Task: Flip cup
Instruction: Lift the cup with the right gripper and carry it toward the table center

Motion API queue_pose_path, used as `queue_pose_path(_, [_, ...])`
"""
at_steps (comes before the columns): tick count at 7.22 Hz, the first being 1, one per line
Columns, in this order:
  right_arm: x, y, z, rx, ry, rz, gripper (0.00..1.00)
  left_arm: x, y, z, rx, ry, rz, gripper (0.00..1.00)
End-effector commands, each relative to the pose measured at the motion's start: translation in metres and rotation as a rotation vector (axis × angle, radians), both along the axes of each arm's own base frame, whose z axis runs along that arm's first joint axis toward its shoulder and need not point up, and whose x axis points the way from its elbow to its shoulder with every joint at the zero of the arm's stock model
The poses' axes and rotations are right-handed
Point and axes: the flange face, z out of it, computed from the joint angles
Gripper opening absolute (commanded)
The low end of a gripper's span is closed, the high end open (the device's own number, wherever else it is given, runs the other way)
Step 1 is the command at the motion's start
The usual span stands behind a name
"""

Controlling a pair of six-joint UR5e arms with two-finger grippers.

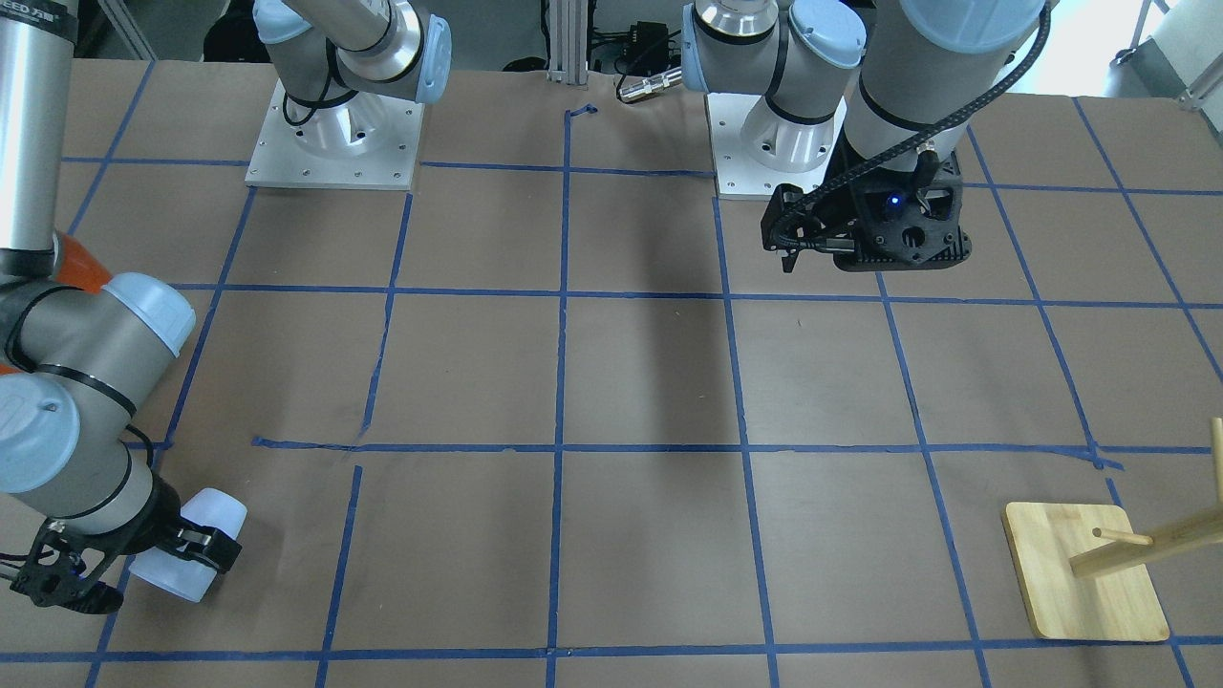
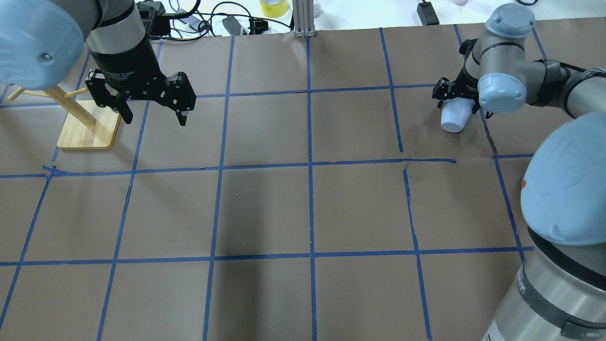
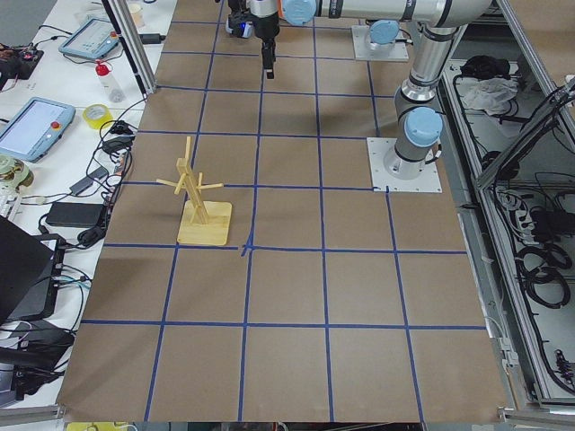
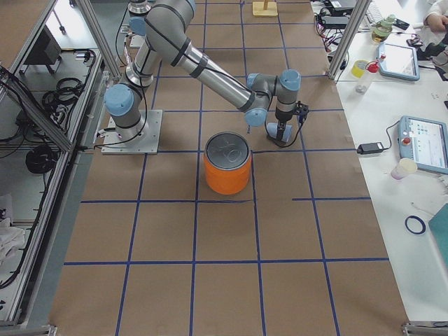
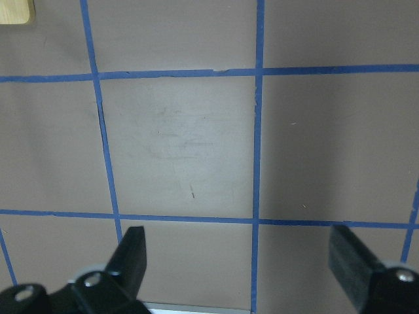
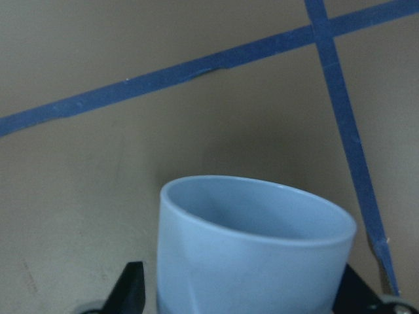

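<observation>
Cup status: the small pale blue-white plastic cup (image 1: 167, 573) is between the right hand's open fingers, out toward the robot's right end of the brown paper-covered bench (image 1: 650, 382). The two black fingers are just starting to close on its wall about mid-height. It sits on a slant, neither upright nor upside down. The right wrist view shows the rim and the light blue inside, so the mouth is tipped partly toward that camera. I can't tell from any view whether the low edge touches the bench or hangs just above it. My read is we're just before the flip: the grab isn't done yet, and the turn and the set-down are still to come. The next move, I'd guess, calls for closing the fingers, rolling the wrist until the cup is square to the bench, lowering it till it sits flat, and only then letting go. It's a light, smooth, tapered thing, so releasing it crooked would probably let it tip or roll. The big orange can with the silver top (image 4: 227, 171) stands near it, so I'd keep the swing away from that. The left hand (image 2: 155, 116) is spread wide with nothing in it. It hovers well apart from the cup, high over the bench, and doesn't look needed.
</observation>
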Motion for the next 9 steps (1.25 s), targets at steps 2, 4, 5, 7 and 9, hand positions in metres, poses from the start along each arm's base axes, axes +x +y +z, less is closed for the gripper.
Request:
queue_pose_path(2, [0.008, -0.004, 0.023, -0.058, -0.073, 0.095, 0.32, 0.001, 0.000, 0.000, 0.000, 0.000, 0.001, 1.00])
queue_pose_path(4, [0.022, 0.002, 0.064, -0.114, -0.057, 0.133, 0.35, 0.001, 0.000, 0.001, -0.001, 0.000, 0.000, 1.00])
queue_pose_path(5, [0.042, 0.007, 0.084, -0.139, -0.035, 0.247, 0.36, 0.001, 0.000, 0.001, -0.001, 0.000, 0.000, 1.00])
queue_pose_path(7, [0.119, 0.015, 0.106, -0.175, -0.027, 0.401, 0.45, 0.001, 0.000, 0.001, -0.001, 0.000, 0.001, 1.00])
queue_pose_path(9, [0.201, 0.028, 0.118, -0.244, -0.003, 0.532, 0.46, 0.001, 0.000, 0.001, -0.001, 0.000, 0.001, 1.00])
